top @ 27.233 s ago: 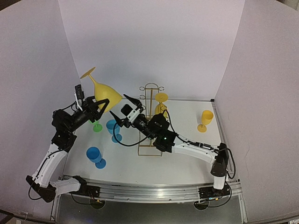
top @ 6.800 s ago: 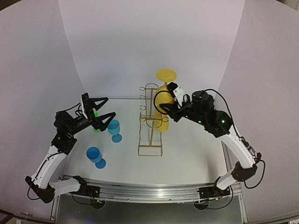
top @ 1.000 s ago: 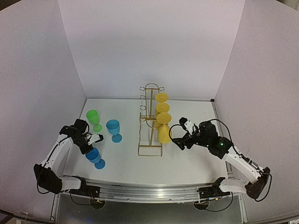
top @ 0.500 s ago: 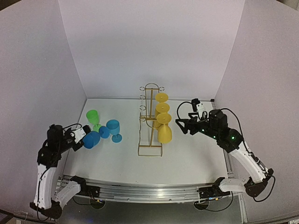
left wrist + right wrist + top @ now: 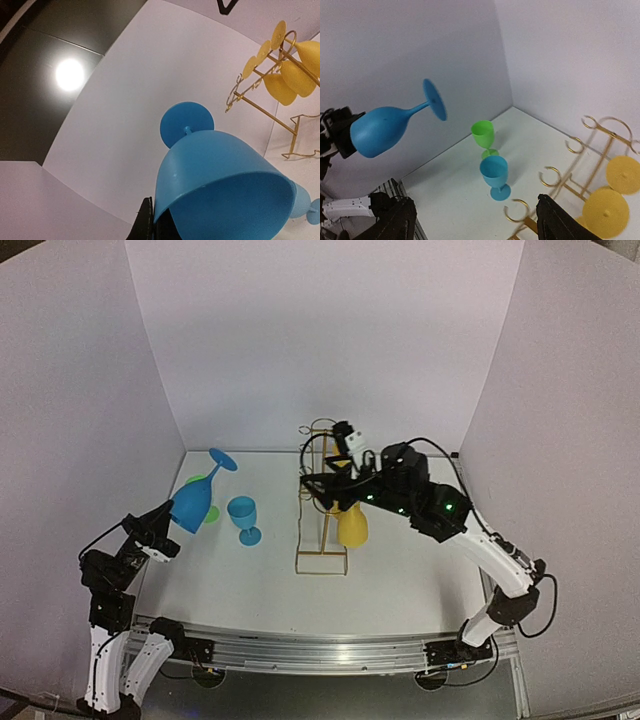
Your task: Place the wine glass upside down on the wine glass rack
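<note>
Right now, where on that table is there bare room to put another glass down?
The near strip of the table, in front of the rack, is bare, as is the right side past the yellow glasses. The left side is crowded: a green glass and a small blue glass stand there.

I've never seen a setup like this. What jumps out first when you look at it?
A blue wine glass is held up in the air on the left, tilted with its foot uppermost, pinched at the bowl by the left gripper. In the middle stands a gold wire wine glass rack with yellow wine glasses hanging upside down on its right side, and the right gripper, open, close by its top.
</note>
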{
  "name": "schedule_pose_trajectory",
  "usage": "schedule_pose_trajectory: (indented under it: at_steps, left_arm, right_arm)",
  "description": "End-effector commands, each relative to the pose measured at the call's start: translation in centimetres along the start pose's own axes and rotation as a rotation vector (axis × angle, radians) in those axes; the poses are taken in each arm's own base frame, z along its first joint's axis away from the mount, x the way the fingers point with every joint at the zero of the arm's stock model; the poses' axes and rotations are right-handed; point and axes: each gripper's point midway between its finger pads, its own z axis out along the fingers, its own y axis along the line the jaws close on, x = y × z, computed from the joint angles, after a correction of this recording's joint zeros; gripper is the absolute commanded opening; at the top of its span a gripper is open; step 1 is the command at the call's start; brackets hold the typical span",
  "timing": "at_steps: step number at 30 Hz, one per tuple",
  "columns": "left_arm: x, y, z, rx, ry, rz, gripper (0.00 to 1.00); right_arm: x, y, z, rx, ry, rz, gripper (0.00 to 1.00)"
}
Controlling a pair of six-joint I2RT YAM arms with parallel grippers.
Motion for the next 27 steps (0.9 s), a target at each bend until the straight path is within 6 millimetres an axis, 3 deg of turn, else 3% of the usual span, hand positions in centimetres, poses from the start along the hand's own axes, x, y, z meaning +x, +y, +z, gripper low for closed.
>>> schedule_pose_trajectory:
  at_steps: [1, 3, 6, 10, 16, 21, 27]
  left_arm:
    - [-5.1, 4.1, -1.4, -0.129, -0.196, 0.067, 0.00]
    - [-5.6, 3.9, -1.7, -0.117, -0.219, 0.057, 0.00]
    - [-6.0, 3.7, -2.1, -0.101, -0.234, 0.047, 0.00]
    - [-6.5, 3.2, -2.5, -0.075, -0.252, 0.028, 0.00]
    - [-6.7, 2.9, -2.6, -0.055, -0.266, 0.016, 0.00]
    - [-6.5, 2.7, -2.3, -0.038, -0.259, -0.007, 0.00]
    - [-6.3, 2.1, -2.2, 0.003, -0.253, -0.041, 0.00]
  right_arm:
    - [-0.3, 7.5, 3.7, -0.106, -0.122, -0.485, 0.80]
    - [-1.0, 8.5, 5.1, -0.104, -0.177, -0.541, 0.81]
    - [-2.1, 8.3, 7.0, -0.053, -0.209, -0.541, 0.80]
    - [-3.0, 8.8, 8.1, -0.056, -0.263, -0.547, 0.68]
    - [-2.8, 9.0, 9.7, -0.050, -0.279, -0.561, 0.53]
    - [-2.5, 9.4, 10.3, -0.071, -0.282, -0.556, 0.46]
    - [-2.4, 9.5, 10.8, -0.071, -0.287, -0.554, 0.23]
